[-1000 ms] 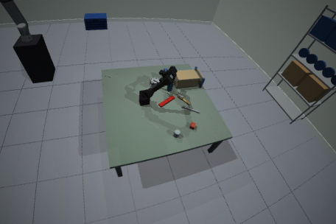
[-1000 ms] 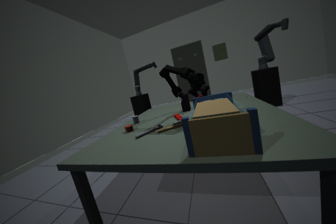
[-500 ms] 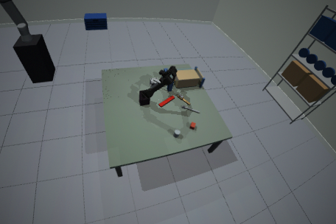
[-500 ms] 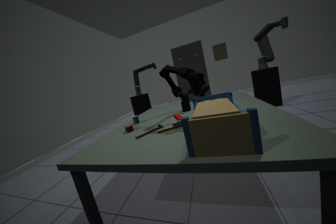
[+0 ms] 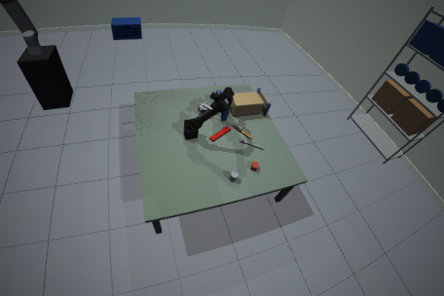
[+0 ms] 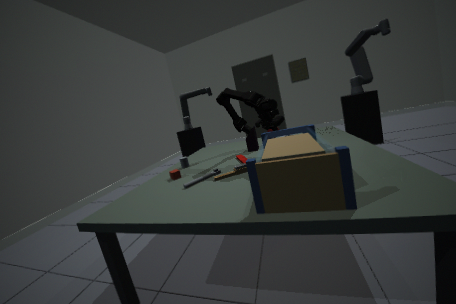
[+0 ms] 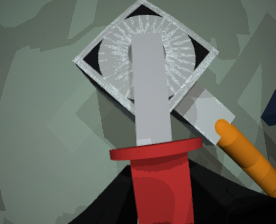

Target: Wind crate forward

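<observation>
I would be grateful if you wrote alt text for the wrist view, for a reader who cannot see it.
Black hand closed on the red grip of a winch handle, whose flat grey arm reaches over the round, ridged top of the square winch. An orange strap or rod runs off to the lower right.

Two grey arms (image 6: 361, 64) (image 6: 185, 107) stand in the background, right and left of the exterior frame; four table legs (image 5: 157, 226) (image 5: 284, 193) (image 6: 117, 267) (image 6: 445, 262) sightings, two per view, show three separate legs.
</observation>
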Tool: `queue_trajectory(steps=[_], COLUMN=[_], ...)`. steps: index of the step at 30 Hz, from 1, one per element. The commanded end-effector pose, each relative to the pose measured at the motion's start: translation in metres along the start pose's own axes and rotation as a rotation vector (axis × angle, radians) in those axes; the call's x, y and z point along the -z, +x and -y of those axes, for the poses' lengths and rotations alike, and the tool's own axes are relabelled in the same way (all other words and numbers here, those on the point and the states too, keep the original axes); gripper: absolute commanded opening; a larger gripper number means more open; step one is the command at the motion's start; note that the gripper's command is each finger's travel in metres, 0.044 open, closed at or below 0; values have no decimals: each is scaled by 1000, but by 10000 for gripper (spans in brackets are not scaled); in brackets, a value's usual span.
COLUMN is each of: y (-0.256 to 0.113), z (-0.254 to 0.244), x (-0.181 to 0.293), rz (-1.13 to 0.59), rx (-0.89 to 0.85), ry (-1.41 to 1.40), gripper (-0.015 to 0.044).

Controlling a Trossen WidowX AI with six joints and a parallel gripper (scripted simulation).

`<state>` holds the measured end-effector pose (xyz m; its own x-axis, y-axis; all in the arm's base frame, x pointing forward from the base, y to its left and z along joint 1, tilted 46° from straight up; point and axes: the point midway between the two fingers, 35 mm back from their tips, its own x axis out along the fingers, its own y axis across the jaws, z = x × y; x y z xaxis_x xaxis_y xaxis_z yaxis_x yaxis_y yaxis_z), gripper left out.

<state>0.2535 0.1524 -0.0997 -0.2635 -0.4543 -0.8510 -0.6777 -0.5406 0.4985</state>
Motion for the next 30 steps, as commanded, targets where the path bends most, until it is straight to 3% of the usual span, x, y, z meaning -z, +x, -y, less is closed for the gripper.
queue_trajectory(steps=[1,30], y=[2,3], z=[2,31], x=[2,0], rz=[-2,-2], rx=[-2,0], ry=[-2,-2], gripper=[0,0])
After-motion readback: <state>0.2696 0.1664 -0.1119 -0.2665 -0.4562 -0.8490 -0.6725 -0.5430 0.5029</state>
